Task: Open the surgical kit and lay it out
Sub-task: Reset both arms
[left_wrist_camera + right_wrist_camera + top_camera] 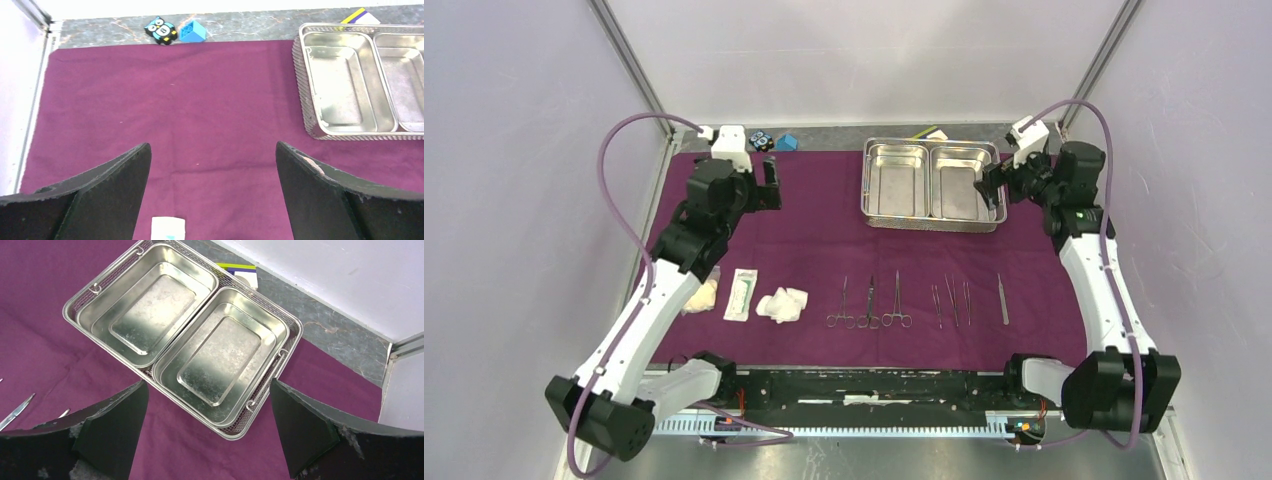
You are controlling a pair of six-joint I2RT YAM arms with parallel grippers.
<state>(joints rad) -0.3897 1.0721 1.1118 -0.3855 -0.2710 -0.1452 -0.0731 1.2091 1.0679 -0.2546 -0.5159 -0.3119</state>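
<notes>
The dark-purple cloth wrap (824, 240) lies spread flat on the table. The empty two-compartment steel tray (931, 184) sits on its far right part; it also shows in the right wrist view (185, 335) and the left wrist view (360, 85). Steel clamps (870, 303) and tweezers (1003, 299) lie in a row near the front. White gauze wads (782, 304) and a flat white packet (741, 294) lie front left. My left gripper (771, 186) is open and empty above the cloth's left part. My right gripper (994, 185) is open and empty above the tray's right end.
Small blue and black blocks (774, 141) sit on the grey table strip behind the cloth, also in the left wrist view (175, 31). A yellow-purple-white block (240, 274) lies behind the tray. Frame posts stand at both back corners.
</notes>
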